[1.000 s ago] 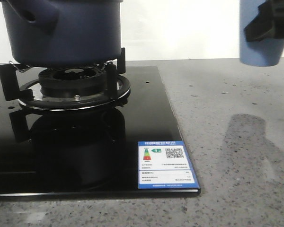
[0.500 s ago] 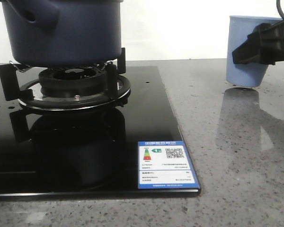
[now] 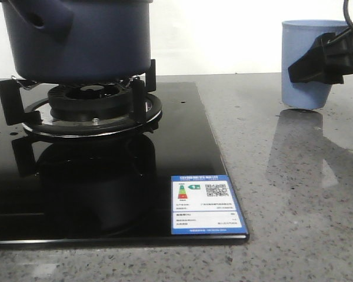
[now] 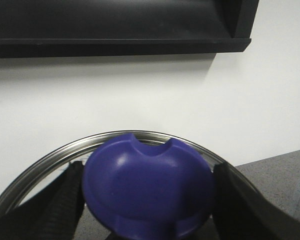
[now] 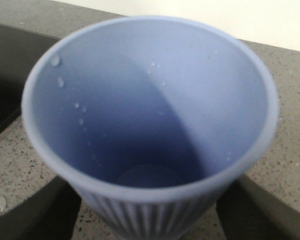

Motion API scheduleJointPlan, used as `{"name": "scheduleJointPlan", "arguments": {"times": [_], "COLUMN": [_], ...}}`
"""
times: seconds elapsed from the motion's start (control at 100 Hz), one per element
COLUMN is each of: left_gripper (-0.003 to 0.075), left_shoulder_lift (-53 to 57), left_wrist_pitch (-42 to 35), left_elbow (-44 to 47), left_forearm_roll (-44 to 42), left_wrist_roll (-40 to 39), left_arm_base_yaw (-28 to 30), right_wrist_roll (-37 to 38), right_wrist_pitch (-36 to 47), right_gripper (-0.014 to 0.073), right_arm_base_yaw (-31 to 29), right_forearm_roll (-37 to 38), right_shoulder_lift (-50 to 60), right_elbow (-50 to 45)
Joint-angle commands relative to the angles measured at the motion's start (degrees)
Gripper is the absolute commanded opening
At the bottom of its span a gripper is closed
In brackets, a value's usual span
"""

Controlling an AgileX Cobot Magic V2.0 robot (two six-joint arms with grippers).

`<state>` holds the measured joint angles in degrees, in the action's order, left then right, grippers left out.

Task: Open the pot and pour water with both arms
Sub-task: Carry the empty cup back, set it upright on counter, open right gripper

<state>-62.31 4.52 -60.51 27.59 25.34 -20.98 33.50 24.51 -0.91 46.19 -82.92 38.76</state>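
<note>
1. Two steps looked done. The pot (image 3: 76,38) sat on the burner (image 3: 91,108) of the black cooktop (image 3: 182,153), at the front view's upper left, its top cut off by the frame.
2. Lid (image 4: 140,145) was off, by my reading: the left wrist view showed the left gripper (image 4: 147,192) clamped on the lid's purple knob (image 4: 147,185), steel rim behind it, white wall and a dark shelf (image 4: 115,22) beyond. So it was held up in the air.
3. Pour looked done: the light blue ribbed cup (image 5: 150,125) showed only droplets on its inner wall, no pooled water visible.
4. Right gripper (image 3: 326,59) was closed around the cup, fingers on either side in the right wrist view.
5. Cup stood on the grey counter (image 3: 294,194), well right of the cooktop, its base apparently touching.
6. Left to do, as I judged it: release the cup, maybe put the lid back.
7. Versus 1.0 s earlier: cup had been high, only its base in frame. At 0.5 s it was nearly down; since then a small settle. Pot didn't move.
</note>
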Motion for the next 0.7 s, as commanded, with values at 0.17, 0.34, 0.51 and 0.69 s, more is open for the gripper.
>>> {"name": "scheduleJointPlan", "arguments": {"times": [0.17,0.34,0.51,0.69], "left_gripper": [0.0358,0.0358,0.0358,0.0358], "left_shoulder_lift": [1.6,1.6,1.6,1.6], "left_wrist_pitch": [-6.5,-6.5,-6.5,-6.5], "left_elbow": [-2.2,-2.2,-2.2,-2.2], "left_forearm_roll": [0.6,0.6,0.6,0.6], "left_wrist_roll": [0.1,0.1,0.1,0.1], "left_arm_base_yaw": [-0.4,-0.4,-0.4,-0.4], "right_wrist_roll": [-0.7,-0.6,1.4,5.7], "right_wrist_pitch": [1.6,0.9,0.8,0.3], "right_gripper": [0.0331,0.0430,0.0574,0.0573], "right_arm_base_yaw": [-0.5,-0.5,-0.5,-0.5], "right_forearm_roll": [-0.5,-0.5,-0.5,0.7], "right_shoulder_lift": [1.7,1.7,2.0,5.3], "right_elbow": [1.6,1.6,1.6,1.2]}}
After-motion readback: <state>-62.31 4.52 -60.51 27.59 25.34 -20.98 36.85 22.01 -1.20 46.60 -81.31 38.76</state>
